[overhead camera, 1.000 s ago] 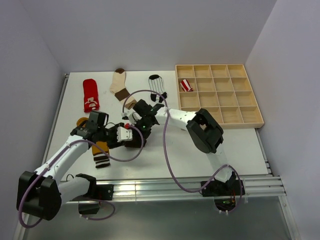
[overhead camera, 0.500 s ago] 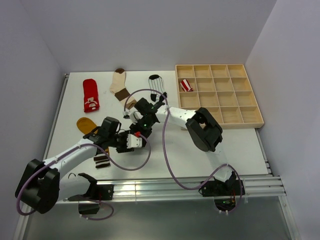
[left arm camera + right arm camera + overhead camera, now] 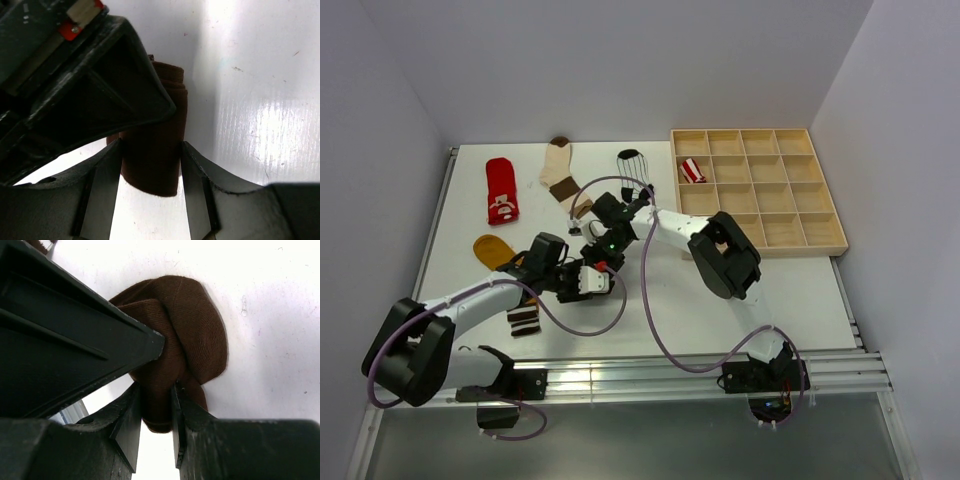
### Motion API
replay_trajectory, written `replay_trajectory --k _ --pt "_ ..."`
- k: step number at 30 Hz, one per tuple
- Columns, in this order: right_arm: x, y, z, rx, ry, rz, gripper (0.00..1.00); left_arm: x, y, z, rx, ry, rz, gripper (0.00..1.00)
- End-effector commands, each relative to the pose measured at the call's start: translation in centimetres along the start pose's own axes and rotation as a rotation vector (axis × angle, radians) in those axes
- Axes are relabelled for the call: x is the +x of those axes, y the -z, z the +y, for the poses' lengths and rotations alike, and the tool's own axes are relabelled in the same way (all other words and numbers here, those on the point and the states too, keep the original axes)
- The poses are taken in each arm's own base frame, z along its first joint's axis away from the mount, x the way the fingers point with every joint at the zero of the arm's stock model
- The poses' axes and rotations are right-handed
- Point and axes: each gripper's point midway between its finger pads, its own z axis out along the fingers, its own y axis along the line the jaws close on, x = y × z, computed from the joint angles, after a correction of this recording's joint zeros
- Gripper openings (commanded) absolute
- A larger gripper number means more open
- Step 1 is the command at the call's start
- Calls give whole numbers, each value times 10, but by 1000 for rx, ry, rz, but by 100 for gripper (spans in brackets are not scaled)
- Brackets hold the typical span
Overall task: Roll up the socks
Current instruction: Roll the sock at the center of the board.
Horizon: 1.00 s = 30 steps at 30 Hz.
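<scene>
In the top view, the left tool (image 3: pixel 588 281) and the right tool (image 3: pixel 603 242) are seen meeting left of centre over the white counter (image 3: pixel 650 300), and what lies between them is largely masked. In the left wrist view, the dark brown sock (image 3: pixel 156 172) is shown low in the middle of the frame as a thick bundled roll. It is between the left tool's closing fingers (image 3: pixel 102 190), not yet clamped, while the right tool's black body fills the upper left. In the right wrist view, the sock bulges at upper centre just over the counter, and a gathered fold of it is pinched tight between the right tool's fingers (image 3: pixel 127 425). The fabric is judged light, soft and springy, so the roll is likely to loosen if let go. It is best held firmly across the whole bundle rather than by a loose edge, and little damage from squeezing is to be feared.
</scene>
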Motion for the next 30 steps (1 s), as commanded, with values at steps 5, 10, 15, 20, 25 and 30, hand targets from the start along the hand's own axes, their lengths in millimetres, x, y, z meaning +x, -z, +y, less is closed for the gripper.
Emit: replay_trajectory --k 5,10,15,20,25,30 --pt "27 -8 -21 17 -52 98 4 -6 -11 -1 13 -21 -11 53" --pt "30 -6 -22 2 -70 102 4 -5 -17 -1 27 7 0 44" --pt "34 -6 -23 -3 -84 100 8 -1 -23 -5 58 52 14 21" --pt "29 -2 -25 34 -80 51 23 1 -27 -13 112 91 24 6" --pt "19 9 -31 109 -91 -56 42 4 -28 -24 168 110 33 0" --pt "1 40 -40 265 -101 -191 46 5 -29 -26 186 128 46 0"
